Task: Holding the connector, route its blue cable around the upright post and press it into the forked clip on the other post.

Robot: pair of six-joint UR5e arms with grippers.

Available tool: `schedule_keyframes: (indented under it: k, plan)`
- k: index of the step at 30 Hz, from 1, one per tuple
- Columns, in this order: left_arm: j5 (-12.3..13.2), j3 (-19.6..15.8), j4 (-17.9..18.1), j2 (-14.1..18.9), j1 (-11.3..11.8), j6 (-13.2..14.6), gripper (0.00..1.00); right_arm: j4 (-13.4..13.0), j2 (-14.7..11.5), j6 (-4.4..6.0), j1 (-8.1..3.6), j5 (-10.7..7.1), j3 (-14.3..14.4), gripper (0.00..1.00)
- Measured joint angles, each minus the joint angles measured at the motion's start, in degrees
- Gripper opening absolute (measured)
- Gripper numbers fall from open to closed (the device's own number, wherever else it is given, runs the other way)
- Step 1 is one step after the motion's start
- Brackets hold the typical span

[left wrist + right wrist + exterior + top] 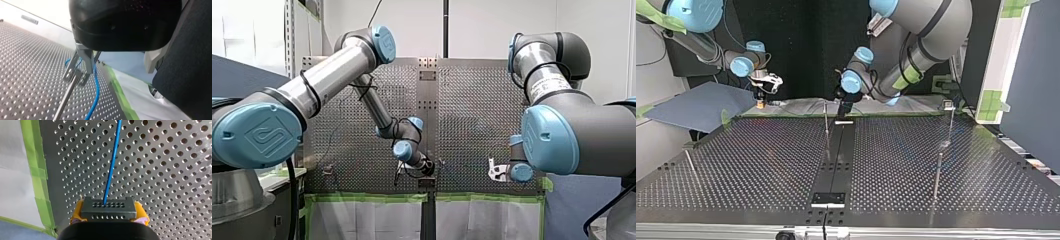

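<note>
So my right tool (109,212) is clenched on the connector (108,207), with the yellow pads (77,212) squeezing the dark block from both sides. The blue cable (111,162) leaves its face and runs straight out over the perforated worktop (162,170), near the green tape (37,170) along the edge. Makes sense to me: pin the connector end and the other arm has a fixed end to pull against. My left tool (80,71) sits low, right at the tip of a thin upright post (65,98), and the cable passes across it and trails down beside the post. Honestly can't tell whether it's clenched on the cable or released. In the top view that post is near the far middle of the worktop. Another post (951,117) with a small fitting on top stands well apart toward the view's right. I'd guess the clip one is the post at my left tool. My read: pressing the cable into the clip is the step in hand, and the clip isn't done yet.
</note>
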Motion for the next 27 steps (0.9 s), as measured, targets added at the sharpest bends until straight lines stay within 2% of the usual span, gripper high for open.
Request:
schedule_keyframes:
  k: [6, 13, 27]
  plan:
    - [-0.82, -0.56, 1.04, 0.35, -0.88, 0.01, 1.0, 0.0, -0.01, 0.01, 0.0, -0.13, 0.0, 0.56]
    - [-2.98, -1.35, 2.66, 2.62, -1.65, -0.37, 1.0, 0.0, -0.01, 0.01, 0.0, -0.17, 0.0, 0.56]
    - [-3.28, -3.45, 4.4, 3.08, -3.13, -1.87, 1.0, 0.33, -0.01, 0.0, 0.03, -0.41, -0.01, 0.56]
